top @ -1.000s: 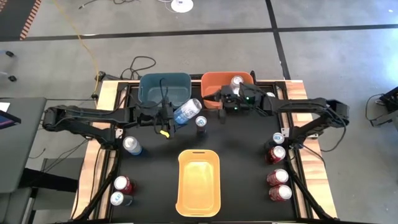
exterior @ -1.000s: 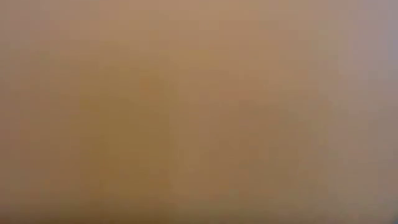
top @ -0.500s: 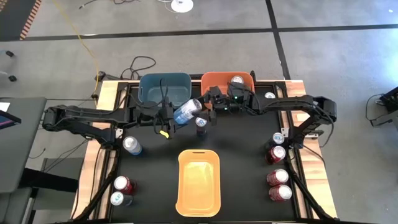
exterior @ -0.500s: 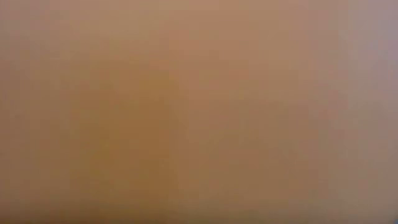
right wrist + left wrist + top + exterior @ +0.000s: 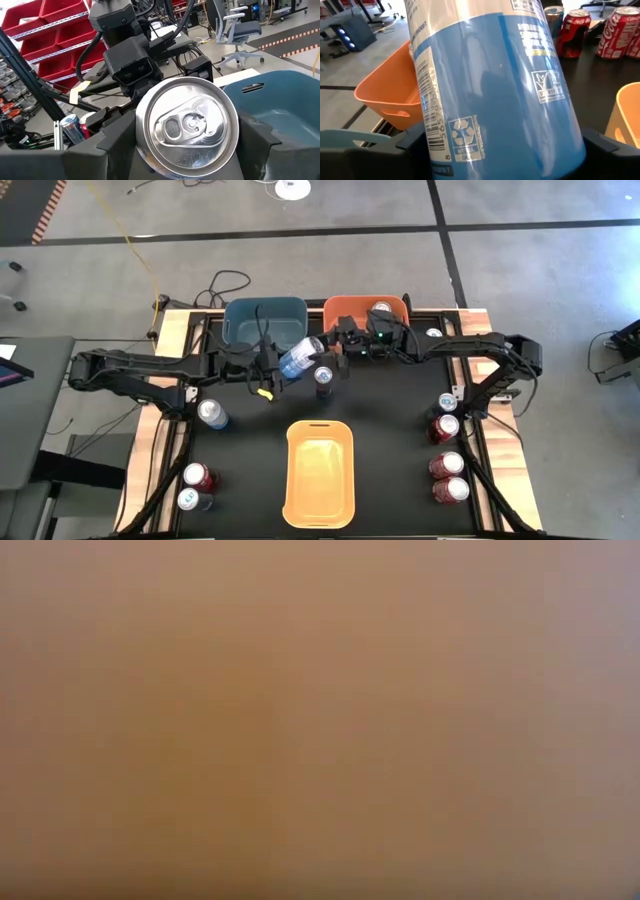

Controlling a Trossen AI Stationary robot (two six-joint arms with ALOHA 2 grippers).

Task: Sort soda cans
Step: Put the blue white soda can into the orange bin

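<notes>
Soda cans are mid-sort: the left gripper (image 5: 283,368) is clamped on a blue can (image 5: 301,358), held tilted just in front of the blue bin (image 5: 265,323), long axis slanting up toward the far right. Judging by the two grippers, the next move is passing it right, to the other gripper. The right gripper (image 5: 330,370) has its fingers around the top end of that same can (image 5: 323,376); whether they grip it, I cannot tell.
</notes>
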